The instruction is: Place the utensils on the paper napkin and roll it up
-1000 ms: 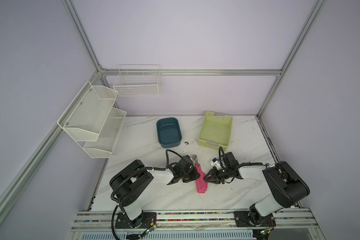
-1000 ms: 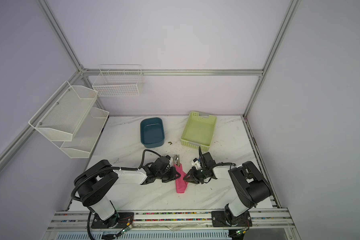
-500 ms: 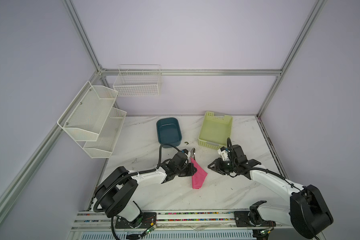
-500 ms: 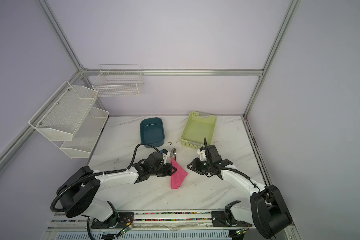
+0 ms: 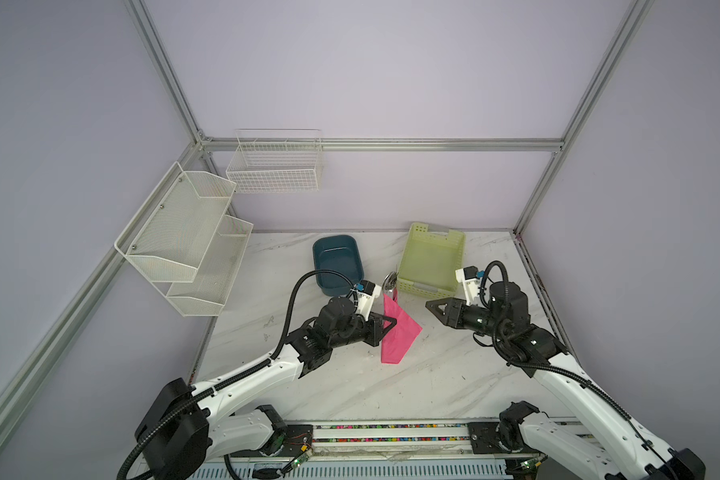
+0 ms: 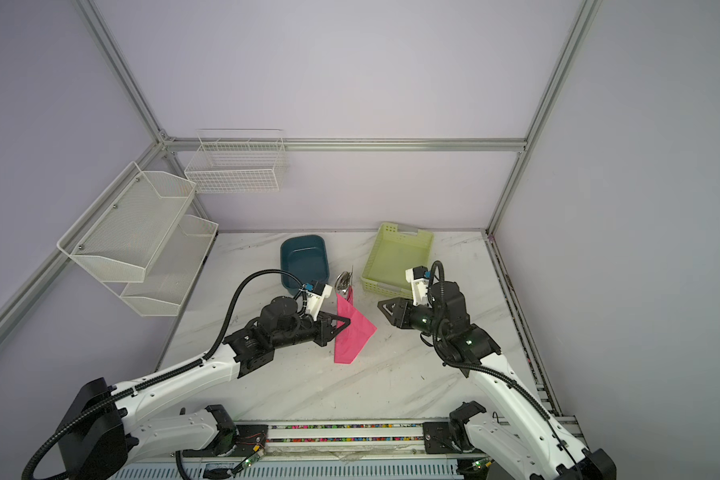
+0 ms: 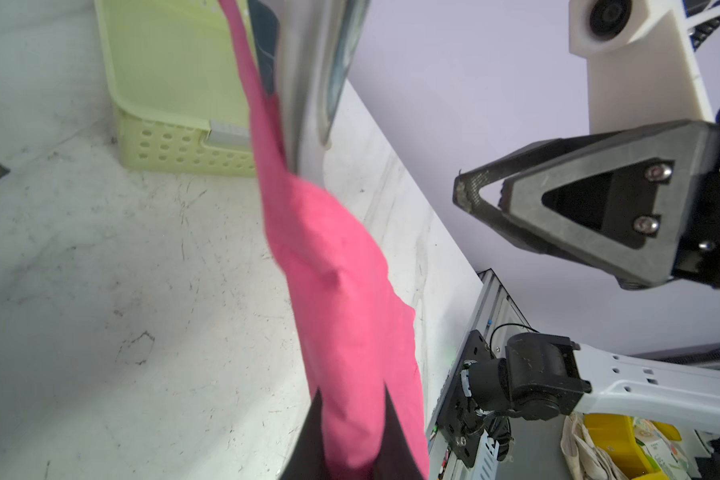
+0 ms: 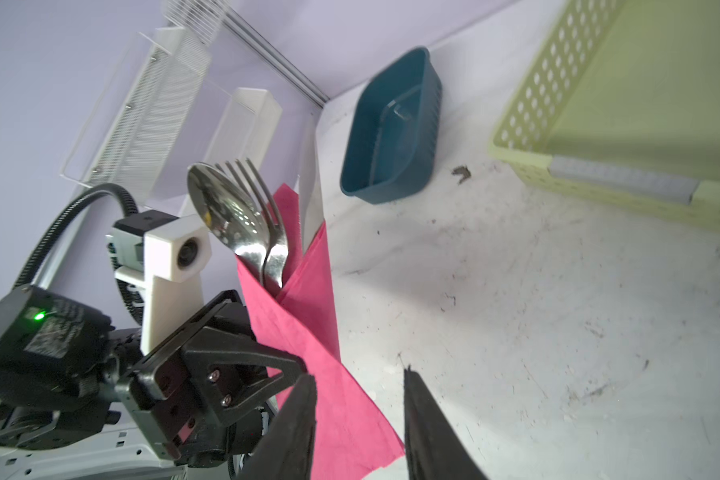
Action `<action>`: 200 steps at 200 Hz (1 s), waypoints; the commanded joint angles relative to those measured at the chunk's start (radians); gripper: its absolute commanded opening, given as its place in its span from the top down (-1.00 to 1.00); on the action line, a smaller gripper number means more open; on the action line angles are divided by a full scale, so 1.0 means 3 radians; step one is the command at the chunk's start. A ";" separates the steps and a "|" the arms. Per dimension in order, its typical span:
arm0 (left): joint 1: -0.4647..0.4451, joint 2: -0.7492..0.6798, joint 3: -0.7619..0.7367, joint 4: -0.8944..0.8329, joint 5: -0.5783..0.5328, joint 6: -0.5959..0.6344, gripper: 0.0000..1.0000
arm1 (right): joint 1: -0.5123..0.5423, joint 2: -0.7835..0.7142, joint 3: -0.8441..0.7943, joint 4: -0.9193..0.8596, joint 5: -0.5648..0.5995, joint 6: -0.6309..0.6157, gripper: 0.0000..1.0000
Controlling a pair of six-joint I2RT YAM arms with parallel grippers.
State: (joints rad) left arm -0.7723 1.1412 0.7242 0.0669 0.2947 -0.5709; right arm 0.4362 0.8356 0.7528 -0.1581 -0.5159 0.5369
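Observation:
The paper napkin (image 5: 398, 332) (image 6: 352, 332) is bright pink and wrapped loosely round the utensils, hanging tilted above the table. My left gripper (image 5: 393, 323) (image 7: 352, 390) is shut on its middle. Out of the upper end stick the silver spoon (image 8: 225, 208), fork (image 8: 262, 208) and knife (image 8: 310, 178); their handles are hidden inside. A loose flap of the napkin (image 8: 350, 415) spreads at the lower end. My right gripper (image 5: 429, 305) (image 7: 481, 193) (image 8: 358, 374) stands open to the right of the bundle, apart from it, with nothing between its fingers.
A teal tub (image 5: 337, 262) and a pale green basket (image 5: 431, 257) stand at the back of the marble table (image 5: 350, 386). White wire racks (image 5: 184, 237) hang on the left wall and a wire basket (image 5: 275, 166) on the back wall.
The left gripper has lifted the wrapped bundle off the table. The right gripper has let go of it, opened and drawn away to the right.

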 commanded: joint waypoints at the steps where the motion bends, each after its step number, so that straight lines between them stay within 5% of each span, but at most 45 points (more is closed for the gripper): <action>1: 0.0013 -0.0260 0.0340 0.0405 0.0218 0.0506 1.00 | -0.0021 -0.0309 0.0068 0.0523 -0.0054 -0.0235 0.21; 49: 0.0010 -0.0604 0.0362 0.0996 0.0674 0.0891 1.00 | -0.0018 -0.0519 0.0098 0.1170 -0.0694 -0.0421 0.13; 128: -0.0028 -0.0599 0.0700 0.1597 0.1641 0.0875 1.00 | -0.0017 -0.0490 0.0453 0.1397 -0.1583 -0.0967 -0.15; 200: -0.0059 -0.0562 0.0867 0.1407 0.1569 0.1051 1.00 | 0.0001 -0.0328 0.0849 0.1048 -0.1588 -0.1113 -0.48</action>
State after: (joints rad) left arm -0.7868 0.9760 0.8673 0.4534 0.7753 -0.2993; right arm 0.4366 0.7082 0.9634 0.1928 -0.9691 0.2363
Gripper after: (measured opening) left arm 0.110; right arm 0.730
